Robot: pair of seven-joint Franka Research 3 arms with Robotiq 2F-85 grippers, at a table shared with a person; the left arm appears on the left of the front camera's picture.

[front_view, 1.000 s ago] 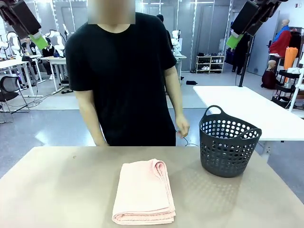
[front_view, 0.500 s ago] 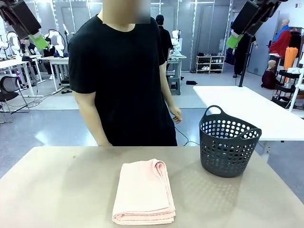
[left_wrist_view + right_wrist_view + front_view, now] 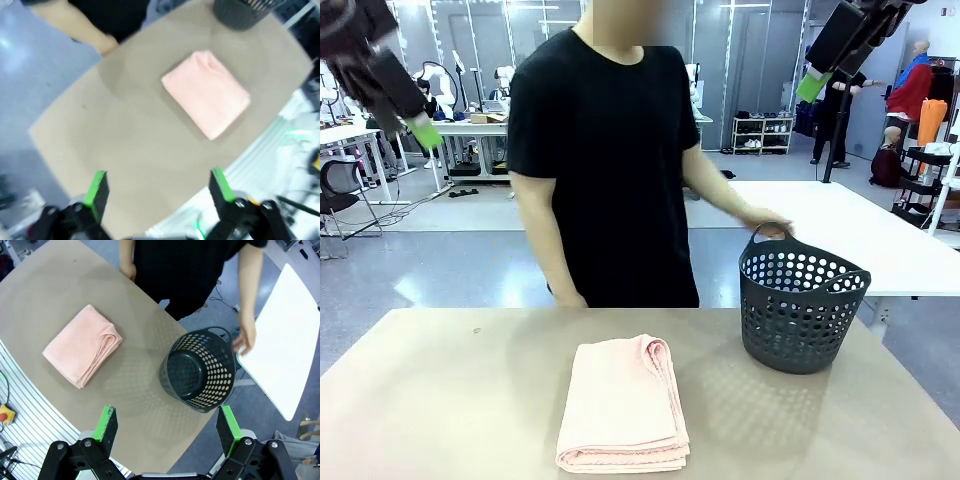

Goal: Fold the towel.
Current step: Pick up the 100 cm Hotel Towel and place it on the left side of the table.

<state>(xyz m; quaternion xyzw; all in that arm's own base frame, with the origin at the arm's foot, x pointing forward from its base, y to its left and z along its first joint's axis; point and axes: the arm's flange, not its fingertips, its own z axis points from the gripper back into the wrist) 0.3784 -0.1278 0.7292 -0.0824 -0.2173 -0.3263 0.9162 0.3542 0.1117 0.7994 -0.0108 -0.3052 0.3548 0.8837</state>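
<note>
Pink towel (image 3: 623,405) folded on table (image 3: 450,400) (no print) — basket (image 3: 800,310) beside.

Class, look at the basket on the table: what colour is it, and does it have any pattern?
Dark grey basket, its wall perforated with round holes; clearest in the right wrist view.

Item count — table and immediate surroundings.
One towel (image 3: 624,404), folded, on one brown table (image 3: 450,400); one dark grey perforated basket (image 3: 800,310) with two handles on the same table. One person (image 3: 605,170) at the far side — two hands counted, one (image 3: 244,337) at the basket rim, the other (image 3: 128,271) at the table edge. Two grippers: left gripper (image 3: 159,186) and right gripper (image 3: 168,423), each with two green-padded fingers set wide apart. One white table (image 3: 840,230) behind the basket.
</note>
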